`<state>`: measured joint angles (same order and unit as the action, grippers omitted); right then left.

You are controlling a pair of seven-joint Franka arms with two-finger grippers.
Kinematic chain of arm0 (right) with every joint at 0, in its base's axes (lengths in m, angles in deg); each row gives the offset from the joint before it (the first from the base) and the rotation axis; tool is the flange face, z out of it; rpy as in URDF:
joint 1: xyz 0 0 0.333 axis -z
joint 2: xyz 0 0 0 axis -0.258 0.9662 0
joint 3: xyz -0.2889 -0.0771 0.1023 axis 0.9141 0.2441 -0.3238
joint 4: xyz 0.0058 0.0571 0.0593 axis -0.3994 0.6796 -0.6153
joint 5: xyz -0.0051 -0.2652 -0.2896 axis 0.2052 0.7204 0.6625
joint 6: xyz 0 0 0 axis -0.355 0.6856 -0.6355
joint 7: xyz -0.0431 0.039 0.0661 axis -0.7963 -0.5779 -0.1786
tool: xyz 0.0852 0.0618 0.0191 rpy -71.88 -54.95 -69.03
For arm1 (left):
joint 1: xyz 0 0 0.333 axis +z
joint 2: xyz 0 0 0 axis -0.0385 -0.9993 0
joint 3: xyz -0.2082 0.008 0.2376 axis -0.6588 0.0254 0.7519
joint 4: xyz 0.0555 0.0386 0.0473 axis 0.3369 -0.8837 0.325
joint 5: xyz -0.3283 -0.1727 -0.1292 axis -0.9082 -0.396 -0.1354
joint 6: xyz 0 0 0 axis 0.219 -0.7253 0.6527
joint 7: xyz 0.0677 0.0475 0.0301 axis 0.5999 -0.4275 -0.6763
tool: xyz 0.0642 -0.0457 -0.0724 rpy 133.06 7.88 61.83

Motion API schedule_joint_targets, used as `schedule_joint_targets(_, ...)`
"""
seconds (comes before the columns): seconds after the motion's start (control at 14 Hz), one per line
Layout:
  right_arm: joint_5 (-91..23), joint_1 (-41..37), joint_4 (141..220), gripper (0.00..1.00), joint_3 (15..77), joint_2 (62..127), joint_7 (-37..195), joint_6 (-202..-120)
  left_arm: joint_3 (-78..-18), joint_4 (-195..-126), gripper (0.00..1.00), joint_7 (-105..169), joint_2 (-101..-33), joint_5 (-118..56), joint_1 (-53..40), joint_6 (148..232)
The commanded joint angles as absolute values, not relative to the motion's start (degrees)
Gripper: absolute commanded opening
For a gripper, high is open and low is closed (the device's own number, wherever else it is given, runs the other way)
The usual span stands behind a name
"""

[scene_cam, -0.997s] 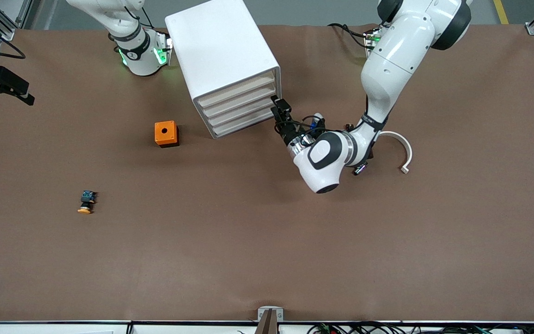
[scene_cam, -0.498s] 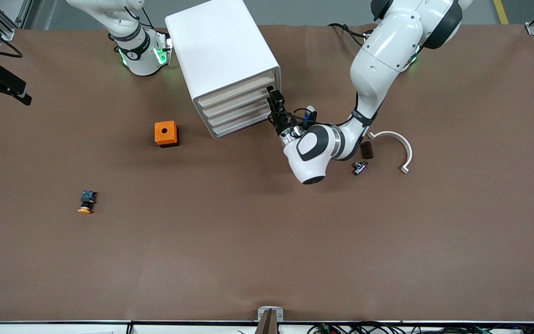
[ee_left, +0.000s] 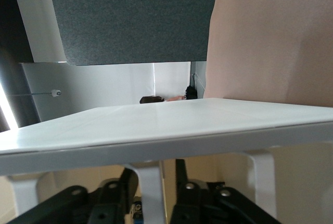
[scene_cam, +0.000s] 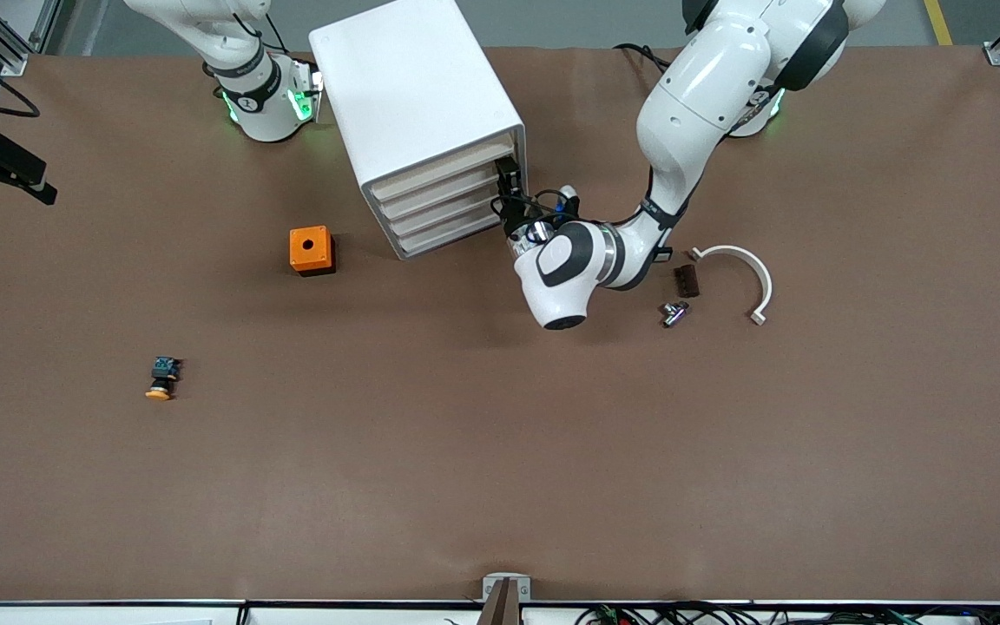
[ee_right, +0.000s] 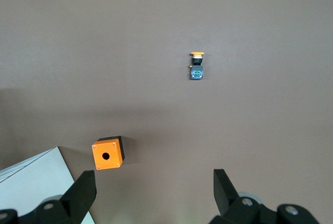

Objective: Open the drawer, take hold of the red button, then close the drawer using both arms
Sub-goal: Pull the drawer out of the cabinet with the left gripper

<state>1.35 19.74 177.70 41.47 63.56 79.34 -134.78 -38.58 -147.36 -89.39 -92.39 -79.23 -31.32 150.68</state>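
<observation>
Left end effector (scene_cam: 507, 184) sits at the top drawer (scene_cam: 444, 167) front, at its left-arm-end corner, fingers parted either side of a white handle post (ee_left: 151, 193); drawer shut, button unseen; right end effector (ee_right: 151, 195) open, empty, waiting high over the worktop (scene_cam: 500, 451).

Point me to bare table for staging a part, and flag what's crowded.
Widest bare stretch: table nearer the camera than the orange-capped button and orange box. Crowded: in front of the cabinet, where the left gripper meets the drawers, plus the white curved piece and small parts beside it.
</observation>
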Motion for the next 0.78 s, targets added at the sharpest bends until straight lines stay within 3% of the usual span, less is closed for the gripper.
schedule_joint_targets(0.0,1.6,20.0,175.3,1.0,41.4,66.4,80.2,-134.4,-38.4,-146.9,0.16,-90.2,-92.8,-80.7,-31.5,149.7)
schedule_joint_targets(0.21,1.6,20.3,174.7,1.0,41.4,67.5,80.2,-135.2,-38.4,-146.9,0.07,-90.1,-92.9,-82.6,-31.1,149.7)
schedule_joint_targets(0.71,1.9,20.6,173.6,1.0,41.4,72.2,80.2,-137.3,-38.0,-146.2,0.06,-90.1,-93.0,-82.9,-29.5,149.7)
